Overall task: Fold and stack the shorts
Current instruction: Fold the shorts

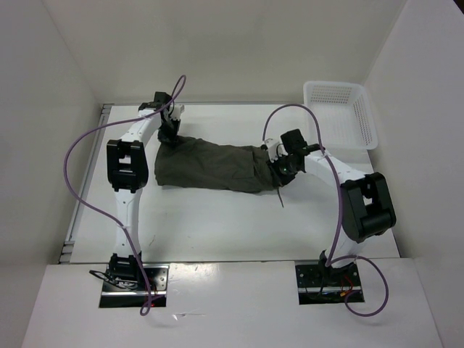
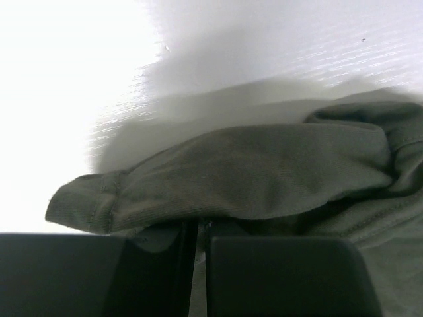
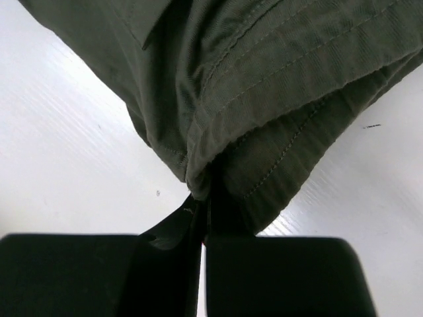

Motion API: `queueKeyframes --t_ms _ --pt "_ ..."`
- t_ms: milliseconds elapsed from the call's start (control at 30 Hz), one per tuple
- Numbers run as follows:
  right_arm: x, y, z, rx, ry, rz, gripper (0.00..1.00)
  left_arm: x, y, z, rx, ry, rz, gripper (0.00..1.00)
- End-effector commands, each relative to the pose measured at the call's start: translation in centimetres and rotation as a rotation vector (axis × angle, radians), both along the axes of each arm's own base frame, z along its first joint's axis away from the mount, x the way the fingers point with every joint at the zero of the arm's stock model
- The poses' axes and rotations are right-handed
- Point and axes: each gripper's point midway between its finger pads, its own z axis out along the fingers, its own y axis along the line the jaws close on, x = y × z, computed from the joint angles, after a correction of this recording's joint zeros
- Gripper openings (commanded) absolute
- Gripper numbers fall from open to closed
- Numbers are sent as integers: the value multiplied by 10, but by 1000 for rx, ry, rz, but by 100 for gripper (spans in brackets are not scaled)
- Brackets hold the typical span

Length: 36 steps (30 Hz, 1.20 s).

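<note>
Right, I see the shorts [image 1: 210, 165] stretched across the middle of the table [image 1: 217, 225]. The left gripper [image 2: 200, 231] pinches one end and the right gripper [image 3: 203, 218] pinches the other. A basket [image 1: 341, 109] sits at the far right corner.

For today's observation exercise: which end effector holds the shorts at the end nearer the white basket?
The right end effector: it pinches the shorts at the end toward the white basket; the left end effector grips the opposite end.

Olive shorts [image 1: 210, 167] between left hand [image 1: 171, 133] and right hand [image 1: 280, 166] on table [image 1: 217, 221]
</note>
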Motion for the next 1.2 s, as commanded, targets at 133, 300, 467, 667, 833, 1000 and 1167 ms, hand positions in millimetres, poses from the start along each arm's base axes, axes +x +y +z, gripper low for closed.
queueKeyframes --t_ms 133,300,467,667,833,1000,1167 --pt "4 -13 -10 -54 -6 31 0 6 20 -12 43 3 32 14" --pt "18 -8 0 -38 -42 19 49 -2 9 -4 -12 9 10 37" --pt "17 -4 36 93 -20 -35 82 -3 1 23 -59 -32 -10 77" --pt "36 19 73 284 -39 -191 94 -5 -7 89 -156 -148 -43 100" --pt "75 40 56 260 -48 -290 94 -16 2 89 -145 -133 -23 100" --pt "100 32 40 221 -41 -459 94 -35 35 72 -129 -82 50 100" --pt "102 28 16 193 -4 -517 94 -56 55 34 -80 10 102 100"
